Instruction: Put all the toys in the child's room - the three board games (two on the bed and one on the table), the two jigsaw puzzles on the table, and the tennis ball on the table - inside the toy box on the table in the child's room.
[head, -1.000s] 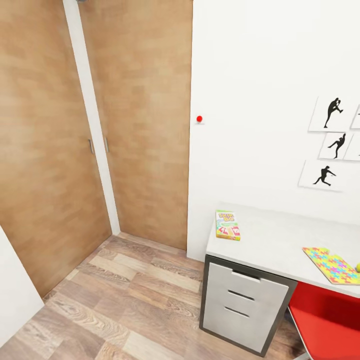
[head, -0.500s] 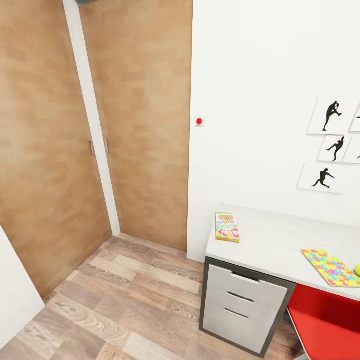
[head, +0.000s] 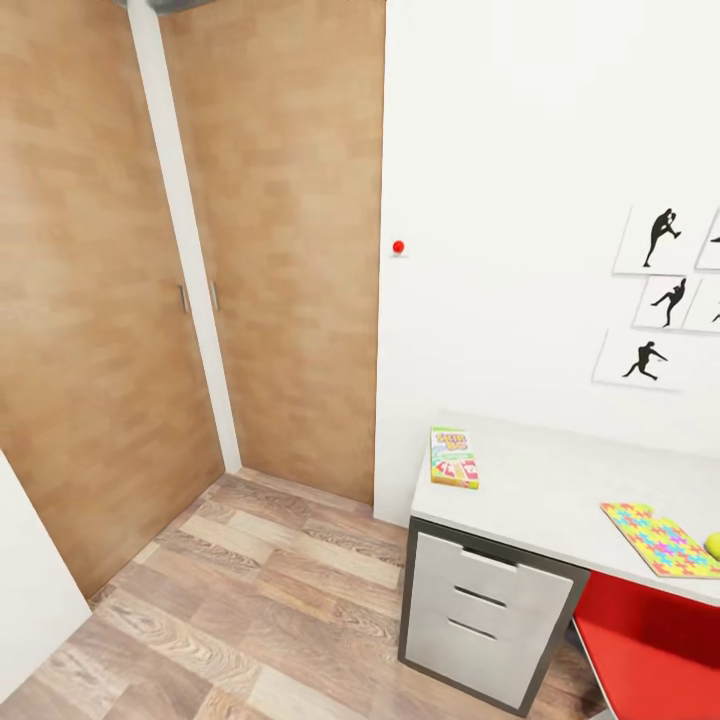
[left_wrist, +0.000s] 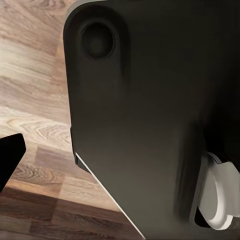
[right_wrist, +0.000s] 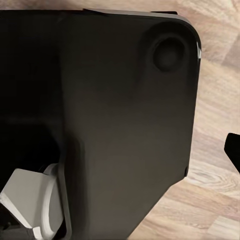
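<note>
From the head, the white table (head: 560, 490) fills the 4 o'clock corner. A board game (head: 453, 457) lies flat near its left end. At 3 o'clock from it, at the frame's edge, a puzzle (head: 660, 538) lies flat with the tennis ball (head: 714, 545) just beside it, possibly touching. A red chair (head: 650, 640) sits under the table. Each wrist camera faces the robot's dark base (left_wrist: 145, 115) over the plank floor (left_wrist: 35, 115); a dark tip at the edge may be a finger, so I cannot tell how either pair of jaws stands.

Both wrist cams face robot's black base (left_wrist: 145, 115); dark finger tip (left_wrist: 9, 157) at frame edge.
</note>
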